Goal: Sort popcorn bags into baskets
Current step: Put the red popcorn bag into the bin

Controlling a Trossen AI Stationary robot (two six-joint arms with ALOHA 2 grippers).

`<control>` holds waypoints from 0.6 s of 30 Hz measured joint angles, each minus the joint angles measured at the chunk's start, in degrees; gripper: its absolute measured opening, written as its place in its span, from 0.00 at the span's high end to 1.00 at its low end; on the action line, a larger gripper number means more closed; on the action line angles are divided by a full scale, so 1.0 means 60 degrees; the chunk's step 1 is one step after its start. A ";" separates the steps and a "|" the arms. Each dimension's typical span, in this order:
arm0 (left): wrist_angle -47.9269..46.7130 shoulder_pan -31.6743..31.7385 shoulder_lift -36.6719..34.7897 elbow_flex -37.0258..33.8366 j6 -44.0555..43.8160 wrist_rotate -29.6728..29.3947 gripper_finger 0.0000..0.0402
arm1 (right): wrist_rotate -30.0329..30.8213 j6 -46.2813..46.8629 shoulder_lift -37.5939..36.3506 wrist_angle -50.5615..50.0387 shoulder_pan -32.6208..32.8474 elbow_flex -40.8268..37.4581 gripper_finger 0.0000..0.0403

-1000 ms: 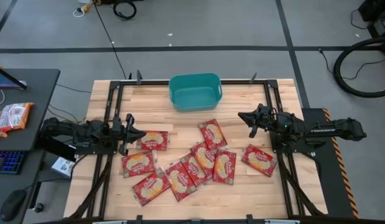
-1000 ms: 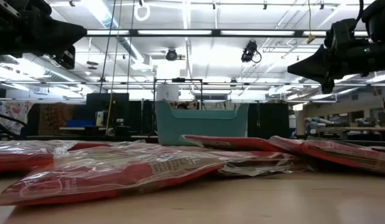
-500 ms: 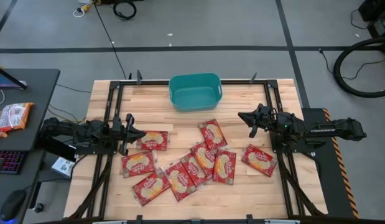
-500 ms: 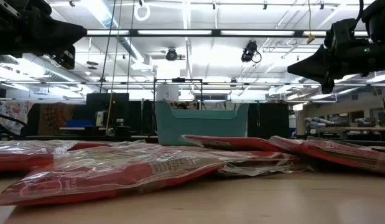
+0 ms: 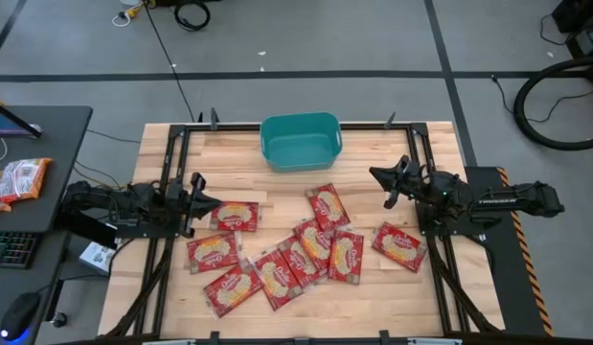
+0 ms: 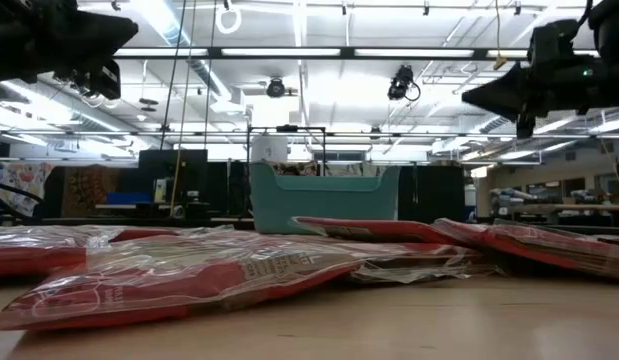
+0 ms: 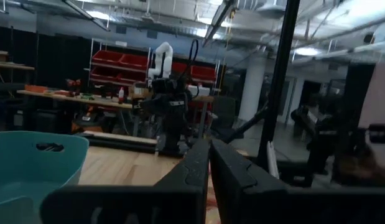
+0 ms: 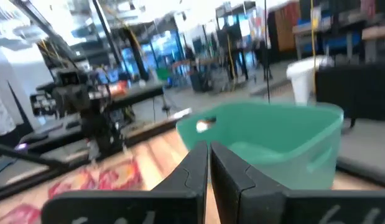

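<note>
From above, the wooden plank table [image 5: 440, 297] carries a teal-green rectangular plastic tub [image 5: 300, 141] at its far middle edge, with the long axis across the table. About nine flat red popcorn packets with cream centres [image 5: 315, 243] lie scattered in front of the tub, well apart from it, each turned a different way. The left gripper [image 5: 208, 201] hangs over the table's left side beside one packet [image 5: 237, 216], and the right gripper [image 5: 379, 176] over the right side; both are narrow and hold nothing. The low view shows the packets' clear crinkled edges [image 6: 409, 268] and the tub [image 6: 324, 205] standing upright behind them; some writing on a packet is too small to read. In the left wrist view the two dark fingers [image 7: 232, 171] almost touch, with the tub's rim [image 7: 37, 146] to one side. In the right wrist view the fingers [image 8: 226, 171] are also nearly together, pointing toward the tub [image 8: 285, 143], and its handle hole is visible.
</note>
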 joint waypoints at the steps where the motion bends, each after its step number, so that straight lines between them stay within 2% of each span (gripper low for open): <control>1: 0.0168 0.0000 0.0002 0.0000 -0.0206 -0.0003 0.94 | -0.0079 -0.0129 0.0002 0.0246 0.0000 0.0000 0.94; 5: 0.0711 0.0000 0.0048 0.0019 -0.0598 -0.0174 0.94 | -0.0534 -0.0190 0.0002 0.1041 0.0004 0.0000 0.94; 8: 0.0619 0.0000 0.0442 0.0115 -0.1070 -0.0502 0.94 | -0.0461 -0.0153 0.0015 0.1407 0.0000 0.0000 0.94; 13: 0.0615 0.0000 0.1601 0.0306 -0.1544 -0.1453 0.94 | -0.0603 -0.0101 0.0237 0.1568 -0.0108 0.0000 0.95; 18: 0.0675 0.0004 0.2878 0.0734 -0.1805 -0.1391 0.94 | -0.1242 0.0342 0.0785 0.1340 -0.0467 0.0074 0.98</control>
